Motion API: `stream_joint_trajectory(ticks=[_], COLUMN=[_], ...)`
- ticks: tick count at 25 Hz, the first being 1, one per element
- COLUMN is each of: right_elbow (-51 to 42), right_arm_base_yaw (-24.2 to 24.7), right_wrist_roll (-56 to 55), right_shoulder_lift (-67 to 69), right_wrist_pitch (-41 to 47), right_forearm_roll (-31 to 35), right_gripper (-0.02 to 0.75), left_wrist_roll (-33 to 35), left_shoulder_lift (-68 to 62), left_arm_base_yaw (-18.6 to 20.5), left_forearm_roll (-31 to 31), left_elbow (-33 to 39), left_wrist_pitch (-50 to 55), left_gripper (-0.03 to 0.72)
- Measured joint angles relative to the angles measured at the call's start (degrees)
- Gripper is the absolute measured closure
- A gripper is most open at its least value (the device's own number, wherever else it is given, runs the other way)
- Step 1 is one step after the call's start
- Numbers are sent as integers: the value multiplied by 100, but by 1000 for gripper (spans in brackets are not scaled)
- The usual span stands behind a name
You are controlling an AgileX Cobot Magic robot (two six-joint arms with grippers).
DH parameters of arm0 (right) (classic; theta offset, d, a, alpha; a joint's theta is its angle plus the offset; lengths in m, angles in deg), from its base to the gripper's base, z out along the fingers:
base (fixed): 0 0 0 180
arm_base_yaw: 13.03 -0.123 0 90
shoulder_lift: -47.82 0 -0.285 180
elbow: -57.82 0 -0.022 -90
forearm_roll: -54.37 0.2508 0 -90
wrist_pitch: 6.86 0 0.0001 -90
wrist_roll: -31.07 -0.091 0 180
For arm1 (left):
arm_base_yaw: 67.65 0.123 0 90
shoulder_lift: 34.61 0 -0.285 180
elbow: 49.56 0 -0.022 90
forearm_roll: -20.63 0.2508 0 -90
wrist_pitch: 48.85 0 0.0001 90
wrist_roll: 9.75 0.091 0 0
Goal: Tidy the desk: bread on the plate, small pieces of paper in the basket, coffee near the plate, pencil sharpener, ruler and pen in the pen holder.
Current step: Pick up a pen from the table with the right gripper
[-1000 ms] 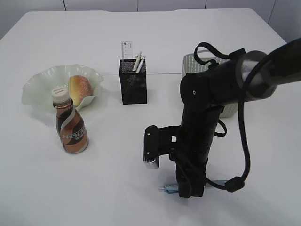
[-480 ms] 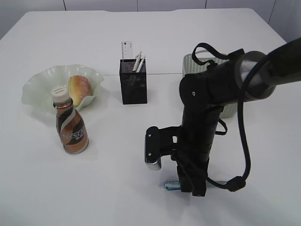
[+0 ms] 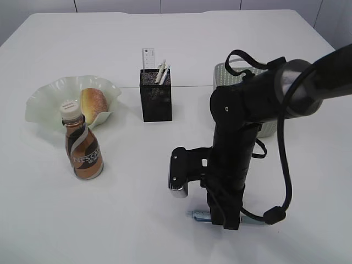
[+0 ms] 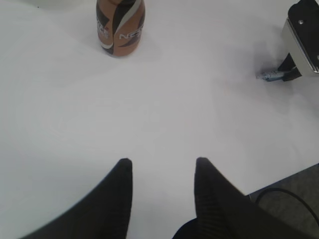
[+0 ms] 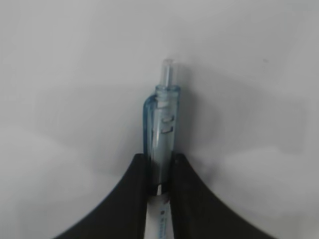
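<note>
A light-blue clear pen [image 5: 164, 119] lies flat on the white table near the front, and my right gripper [image 5: 160, 158] is shut on its barrel, reaching straight down [image 3: 224, 219]. The pen's clicker end [image 3: 198, 216] sticks out to the left. My left gripper [image 4: 162, 162] hovers open over bare table with nothing between its fingers. The coffee bottle [image 3: 83, 148] stands beside the wavy green plate [image 3: 44, 102], which holds the bread [image 3: 93, 103]. The black mesh pen holder [image 3: 155, 99] holds a ruler [image 3: 148, 58] and white pens. No pencil sharpener or paper pieces show.
A pale mesh basket [image 3: 223, 74] stands behind my right arm, mostly hidden by it. The left wrist view shows the coffee bottle [image 4: 120, 25] far ahead and the pen [image 4: 271, 75] at the right edge. The table's front edge is close to that gripper.
My right gripper's jaws have closed onto the pen and the arm has stayed in place. The left gripper has not moved.
</note>
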Motion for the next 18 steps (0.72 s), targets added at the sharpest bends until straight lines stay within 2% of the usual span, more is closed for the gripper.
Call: stream_joint_trajectory(ticks=[13, 18], right_elbow=[-10, -10], right_arm_base_yaw=[0, 133], right_wrist_roll=[-10, 63], right_shoulder_lift=[-145, -370], right_wrist_pitch=[-35, -101], right_forearm_roll=[539, 972], right_gripper=[662, 662], left_wrist_roll=[9, 9], left_shoulder_lift=[0, 0], left_arm_base_yaw=[0, 0], left_forearm_roll=[0, 0], left_elbow=[0, 0], left_wrist_pitch=[130, 165], left_gripper=[381, 381])
